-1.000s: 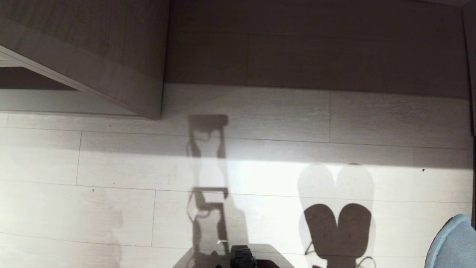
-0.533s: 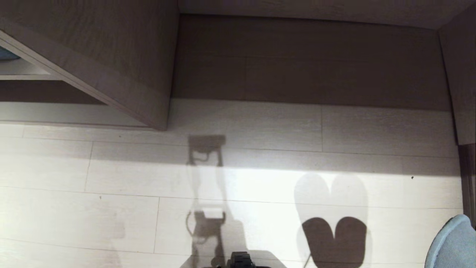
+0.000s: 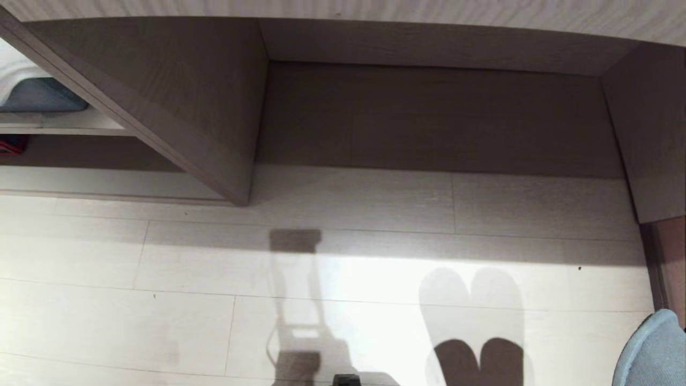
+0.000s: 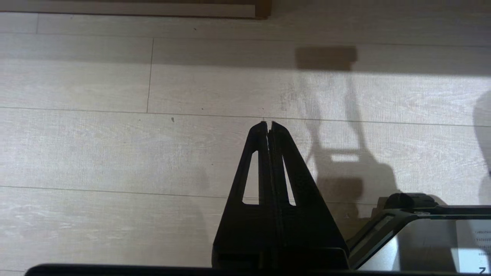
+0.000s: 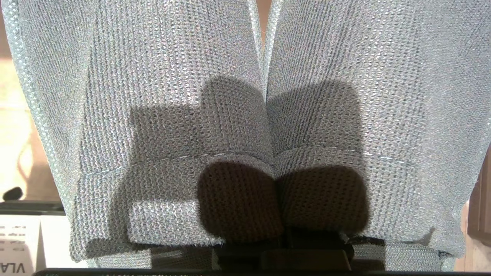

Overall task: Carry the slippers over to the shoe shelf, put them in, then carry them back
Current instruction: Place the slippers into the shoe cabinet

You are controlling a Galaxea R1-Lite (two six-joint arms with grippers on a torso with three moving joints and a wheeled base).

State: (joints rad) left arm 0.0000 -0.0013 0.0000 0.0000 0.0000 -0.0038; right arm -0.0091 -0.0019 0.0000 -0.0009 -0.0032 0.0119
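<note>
The pale plank floor [image 3: 80, 257] is seen from above, with a grey-brown wood-grain unit [image 3: 177, 107] across twelve o'clock. Its wide recess [image 3: 429, 118], floored with bare planks, is faced head-on. The shoe shelf [image 3: 80, 179], marked by its pale raised base board, is found at ten o'clock, so a shift that way is judged necessary before anything is put in. The slippers [image 3: 651, 348], grey-blue and knitted, are carried at four o'clock, clear of the floor, and their twin-lobed shadow [image 3: 477, 359] is cast at five o'clock. They are pinched side by side by the right tool [image 5: 282, 239], probably so both travel together. The left tool [image 4: 268, 124] is pressed together, empty, above the floor.
</note>
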